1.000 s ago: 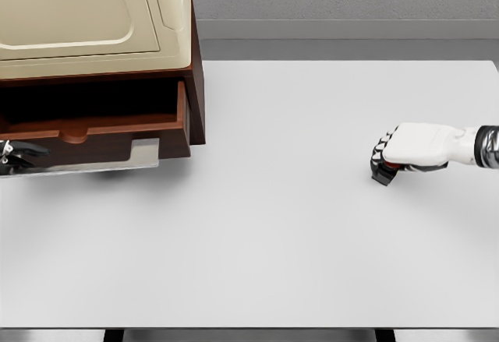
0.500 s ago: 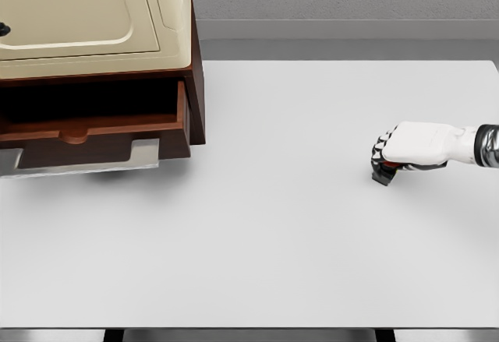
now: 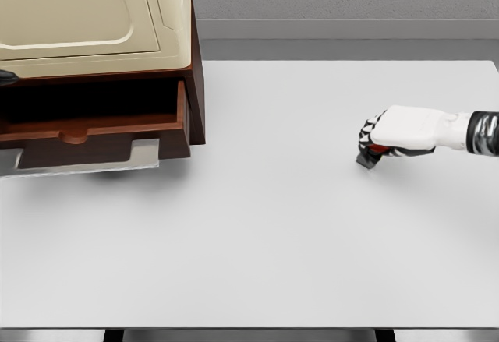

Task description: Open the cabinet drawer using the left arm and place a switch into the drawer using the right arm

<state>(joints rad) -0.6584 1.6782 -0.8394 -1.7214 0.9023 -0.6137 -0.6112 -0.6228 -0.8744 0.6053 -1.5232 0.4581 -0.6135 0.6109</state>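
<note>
At three o'clock on the white table point(image 3: 257, 241), the white right hand point(image 3: 390, 135) curls around a small dark switch with a red button point(image 3: 369, 155): likely light, rigid, best pinched across its sides. At ten o'clock, the brown wooden drawer point(image 3: 93, 135) stands open.

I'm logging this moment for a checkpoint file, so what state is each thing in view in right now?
cabinet drawer: pulled open, nothing visible inside it.
switch: gripped in the right hand, over the table, far right of the drawer.
right hand: fingers curled shut on the switch.
left hand: only a dark sliver at the picture's left edge by the cabinet; fingers cannot be told.
</note>
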